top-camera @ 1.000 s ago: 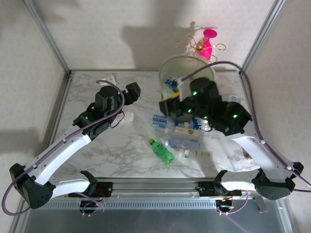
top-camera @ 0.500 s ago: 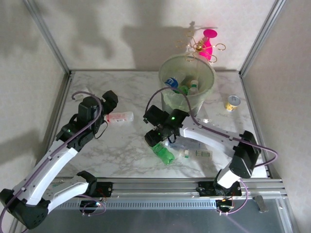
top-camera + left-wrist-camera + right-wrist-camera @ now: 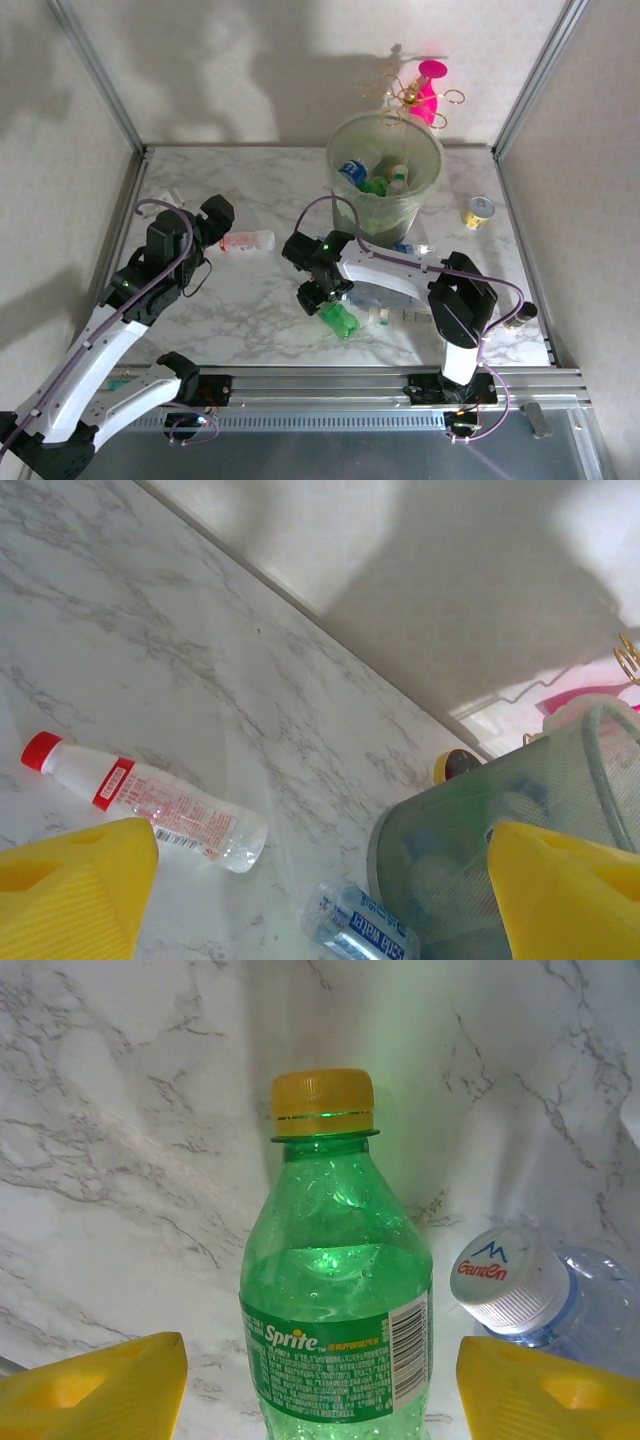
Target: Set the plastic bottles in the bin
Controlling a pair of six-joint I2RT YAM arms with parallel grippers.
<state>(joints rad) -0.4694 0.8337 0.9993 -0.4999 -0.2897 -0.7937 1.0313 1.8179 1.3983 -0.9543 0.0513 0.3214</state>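
Step in hand: pick-up of the next bottle. Several bottles already lie inside the bin [image 3: 385, 205], which stands at the far middle of the table [image 3: 250, 310]. More lie on the marble in front of it.

Right gripper [image 3: 322, 1352]: jaws partly apart, one finger on each side of the green bottle [image 3: 335, 1290], with a gap showing on both sides. Nothing is held. The bottle lies flat, its yellow cap pointing away from the wrist camera.

Left gripper [image 3: 315, 840]: jaws wide and empty, above the table near the red-capped bottle [image 3: 150, 802], which lies on its side well left of the bin.

Next move (judgement): the right arm settles to bottle height if it is not there yet and closes across the green body near the label. It then lifts the bottle and carries it over the bin rim. The round body could roll or squirt out if the fingers close off-centre. A white-capped bottle [image 3: 505, 1278] lies just beside it, so the finger on that side has little room.

View comparison:
- Right wrist view: gives the finger-to-bottle gaps and the close neighbour. From overhead the gripper body hides that detail.
- Overhead view: gives the bin's contents, the layout of both arms, and a small can [image 3: 480, 211] to the right of the bin.
- Left wrist view: adds a blue-labelled bottle [image 3: 362, 935] lying at the bin's foot.
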